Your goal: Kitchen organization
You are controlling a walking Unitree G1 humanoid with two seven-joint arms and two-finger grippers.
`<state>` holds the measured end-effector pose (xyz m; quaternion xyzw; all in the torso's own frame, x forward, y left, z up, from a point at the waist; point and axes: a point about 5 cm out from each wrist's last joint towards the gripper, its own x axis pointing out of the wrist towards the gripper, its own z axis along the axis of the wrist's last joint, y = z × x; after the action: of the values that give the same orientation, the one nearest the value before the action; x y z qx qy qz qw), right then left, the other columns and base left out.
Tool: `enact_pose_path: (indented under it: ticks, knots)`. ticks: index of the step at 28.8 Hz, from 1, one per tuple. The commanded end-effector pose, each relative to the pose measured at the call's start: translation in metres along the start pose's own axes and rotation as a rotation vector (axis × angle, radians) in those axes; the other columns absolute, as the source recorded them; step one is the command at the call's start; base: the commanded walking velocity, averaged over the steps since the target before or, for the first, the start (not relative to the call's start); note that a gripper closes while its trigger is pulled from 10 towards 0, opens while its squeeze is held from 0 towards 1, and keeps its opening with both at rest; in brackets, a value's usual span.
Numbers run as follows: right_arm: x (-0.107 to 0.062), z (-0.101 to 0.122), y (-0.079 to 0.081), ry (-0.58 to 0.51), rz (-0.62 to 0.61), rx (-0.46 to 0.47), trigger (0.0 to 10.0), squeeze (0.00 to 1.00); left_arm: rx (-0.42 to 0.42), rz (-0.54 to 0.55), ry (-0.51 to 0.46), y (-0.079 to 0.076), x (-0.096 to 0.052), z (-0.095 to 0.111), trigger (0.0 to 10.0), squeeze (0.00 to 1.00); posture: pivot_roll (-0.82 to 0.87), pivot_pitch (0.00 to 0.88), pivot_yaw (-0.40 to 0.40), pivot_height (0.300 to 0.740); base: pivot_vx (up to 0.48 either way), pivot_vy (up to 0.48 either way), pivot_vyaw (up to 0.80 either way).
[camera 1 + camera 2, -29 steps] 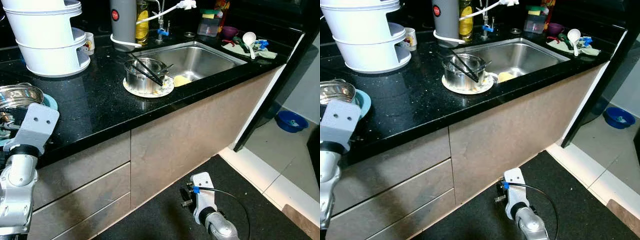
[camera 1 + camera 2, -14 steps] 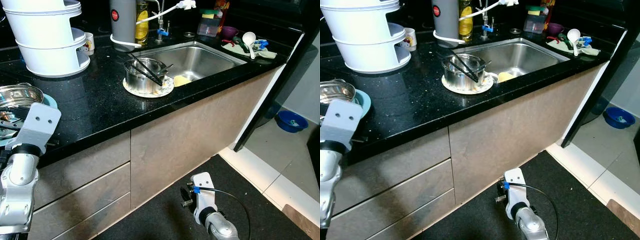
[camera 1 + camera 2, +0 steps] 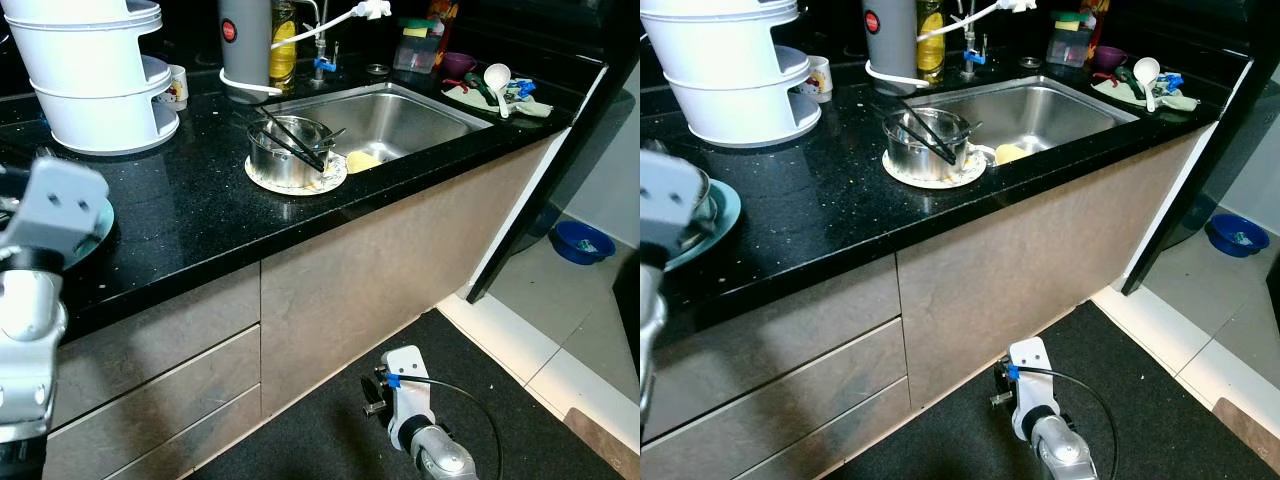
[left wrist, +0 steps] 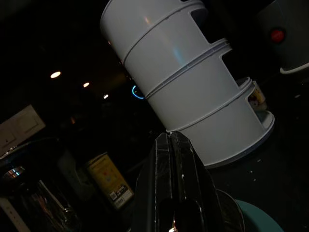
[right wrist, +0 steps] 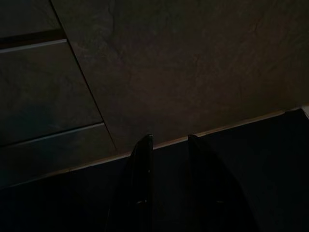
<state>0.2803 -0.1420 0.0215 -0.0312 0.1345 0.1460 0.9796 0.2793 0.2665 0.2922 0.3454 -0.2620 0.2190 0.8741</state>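
Left tool [image 4: 175, 193] raised over teal plate [image 3: 715, 222] at table's left edge, fingers pressed together. Steel pot [image 3: 290, 150] on plate beside sink, leftward of it. Right tool [image 5: 166, 164] hung low, slightly spread.

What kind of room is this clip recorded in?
A home kitchen, most likely: a stainless steel sink is set into a speckled black stone countertop above beige cabinet drawers, and a steel pot holding black utensils sits on a plate beside the sink.
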Motion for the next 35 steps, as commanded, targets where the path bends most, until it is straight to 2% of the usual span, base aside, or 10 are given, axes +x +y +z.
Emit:
enact_pose_path:
  ticks: [1, 2, 3, 7, 12, 17, 19, 20, 29, 35]
  knots:
    - [-0.001, -0.003, -0.001, 0.005, -0.011, 0.017, 10.0, 0.00, 0.012, -0.099, 0.113, -0.011, -0.004, -0.017, 10.0, 0.09, 0.01, 0.117, -0.061, 0.740, 0.000, 0.000, 0.00]
    - [-0.001, -0.003, -0.001, 0.005, -0.011, 0.017, 10.0, 0.00, 0.012, -0.099, 0.113, -0.011, -0.004, -0.017, 10.0, 0.09, 0.01, 0.117, -0.061, 0.740, 0.000, 0.000, 0.00]
    - [-0.001, -0.003, -0.001, 0.005, -0.011, 0.017, 10.0, 0.00, -0.010, -0.172, 0.175, -0.019, -0.008, -0.024, 10.0, 1.00, 0.01, 0.117, -0.059, 0.740, 0.000, 0.000, 0.00]
    - [-0.002, -0.003, -0.002, 0.004, -0.012, 0.017, 10.0, 0.00, -0.020, -0.236, 0.199, -0.023, -0.013, -0.028, 10.0, 1.00, 0.02, 0.118, -0.059, 0.740, 0.000, 0.000, 0.00]
    - [-0.001, -0.005, 0.001, 0.014, 0.012, 0.032, 10.0, 0.00, 0.001, -0.236, 0.211, -0.020, -0.013, -0.034, 10.0, 1.00, 0.02, 0.119, -0.059, 0.740, 0.000, 0.000, 0.00]
    - [-0.002, -0.002, 0.019, 0.001, 0.150, -0.055, 10.0, 0.00, 0.007, -0.246, 0.241, -0.021, -0.011, -0.036, 10.0, 1.00, 0.02, 0.119, -0.059, 0.740, 0.000, 0.000, 0.00]
    - [-0.002, -0.001, 0.022, -0.008, 0.171, -0.072, 10.0, 0.00, 0.010, -0.249, 0.250, -0.021, -0.011, -0.037, 10.0, 1.00, 0.01, 0.119, -0.056, 0.740, 0.000, 0.000, 0.00]
    - [-0.002, 0.005, 0.028, -0.050, 0.212, -0.079, 10.0, 0.00, 0.012, -0.252, 0.262, -0.023, -0.011, -0.039, 10.0, 0.00, 0.01, 0.119, -0.055, 0.740, 0.000, 0.000, 0.00]
    - [-0.002, 0.016, 0.035, -0.115, 0.258, -0.087, 10.0, 0.00, 0.014, -0.292, 0.267, -0.032, -0.007, -0.043, 10.0, 0.00, 0.01, 0.118, -0.053, 0.740, 0.000, 0.000, 0.00]
    - [-0.003, 0.030, 0.039, -0.188, 0.299, -0.076, 10.0, 0.00, 0.015, -0.307, 0.267, -0.036, 0.003, -0.044, 10.0, 0.00, 0.01, 0.119, -0.046, 0.740, 0.000, 0.000, 0.00]
